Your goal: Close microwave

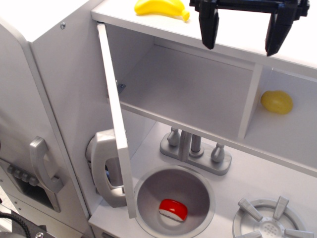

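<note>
The microwave [198,94] is a light-grey box compartment under the top shelf, and its inside shows no objects. Its flat door [117,129] stands swung wide open on the left, seen nearly edge-on, reaching down in front of the sink. A silver handle [106,171] shows at the door's lower outer side. My gripper [242,29] hangs at the top right, above the shelf over the compartment's right end. Its two black fingers [209,27] are spread wide apart and hold nothing. It is well to the right of the door and not touching it.
A yellow banana [161,7] lies on the top shelf. A yellow lemon [277,101] sits in the right compartment. Below are a faucet [195,148], a sink [148,193] holding a red-and-white piece [173,209], and a burner [272,220]. A silver wall phone [44,168] hangs at left.
</note>
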Robot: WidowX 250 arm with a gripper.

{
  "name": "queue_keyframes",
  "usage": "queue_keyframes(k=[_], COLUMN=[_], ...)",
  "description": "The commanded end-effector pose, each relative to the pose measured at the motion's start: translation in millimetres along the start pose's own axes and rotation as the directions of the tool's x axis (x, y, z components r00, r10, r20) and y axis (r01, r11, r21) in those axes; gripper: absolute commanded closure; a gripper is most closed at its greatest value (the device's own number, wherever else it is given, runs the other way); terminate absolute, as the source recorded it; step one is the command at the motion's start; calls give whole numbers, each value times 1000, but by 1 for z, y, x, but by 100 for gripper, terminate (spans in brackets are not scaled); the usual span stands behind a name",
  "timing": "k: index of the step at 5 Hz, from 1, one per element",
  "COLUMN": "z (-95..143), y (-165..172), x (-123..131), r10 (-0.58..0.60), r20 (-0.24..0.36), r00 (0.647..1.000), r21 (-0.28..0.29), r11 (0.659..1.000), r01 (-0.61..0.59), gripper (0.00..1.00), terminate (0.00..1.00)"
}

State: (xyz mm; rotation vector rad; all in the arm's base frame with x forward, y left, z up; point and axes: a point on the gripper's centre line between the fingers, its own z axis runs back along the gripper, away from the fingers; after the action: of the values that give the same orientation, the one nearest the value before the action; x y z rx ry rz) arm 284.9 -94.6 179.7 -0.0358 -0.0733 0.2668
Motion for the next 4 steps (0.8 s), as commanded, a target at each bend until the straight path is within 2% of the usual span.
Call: queue_keyframes(k=[1,2,3,4], z=[0,10,15,22], y=[0,23,53,78], x=[0,7,12,9], r10=[0,-12,-10,10], r20=[0,-7,-4,43], r00=[1000,1000,1000,999], r21=[0,-91,-156,-183], r11=[1000,996,988,983], r01=[0,12,9,-1], gripper=[0,0,0,0], terminate=[0,0,0,0])
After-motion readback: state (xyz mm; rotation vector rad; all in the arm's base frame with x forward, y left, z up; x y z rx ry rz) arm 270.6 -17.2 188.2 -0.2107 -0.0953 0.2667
